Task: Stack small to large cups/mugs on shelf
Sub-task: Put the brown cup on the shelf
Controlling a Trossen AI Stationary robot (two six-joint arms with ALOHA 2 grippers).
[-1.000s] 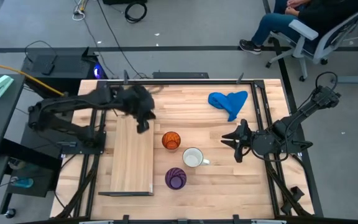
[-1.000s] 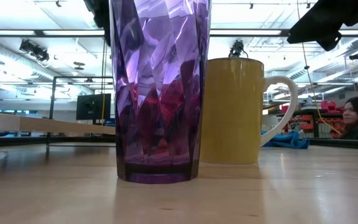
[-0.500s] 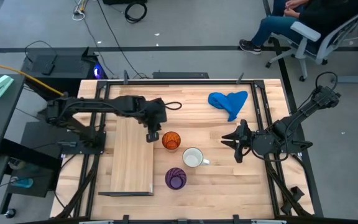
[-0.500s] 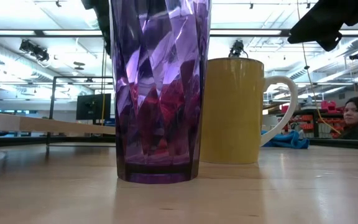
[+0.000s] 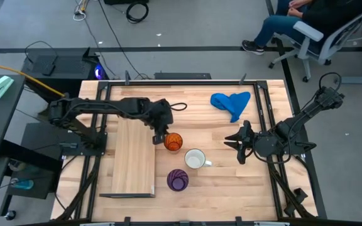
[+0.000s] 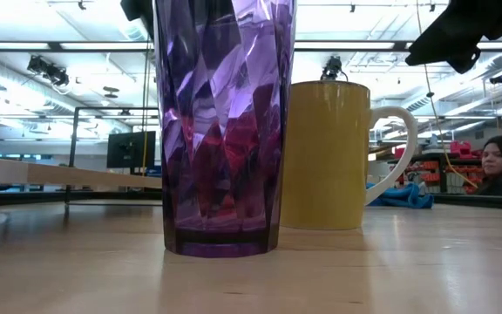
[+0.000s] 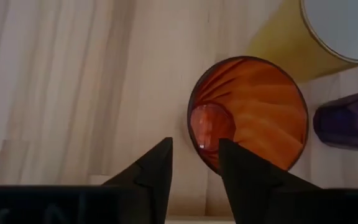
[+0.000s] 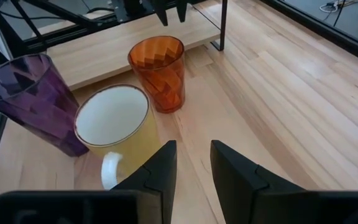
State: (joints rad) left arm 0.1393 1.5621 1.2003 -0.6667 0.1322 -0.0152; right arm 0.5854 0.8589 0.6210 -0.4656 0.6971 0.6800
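The orange cup (image 5: 173,142), mug (image 5: 195,159) and purple cup (image 5: 177,180) stand close together, with little room between. The shelf (image 5: 132,157) looks bare. The left claw (image 5: 158,137) is still above the orange cup's rim.

On the tabletop (image 5: 256,188) there are 3 drinking vessels: 1 orange cup (image 5: 173,142), 1 mug (image 5: 195,159) with a handle, yellow outside and white inside, and 1 purple cup (image 5: 177,180). There is also 1 shelf (image 5: 132,160) and 1 blue cloth (image 5: 231,102). The robot has 2 arms, so 2 hands: the left hand (image 5: 158,136) and the right hand (image 5: 237,142).
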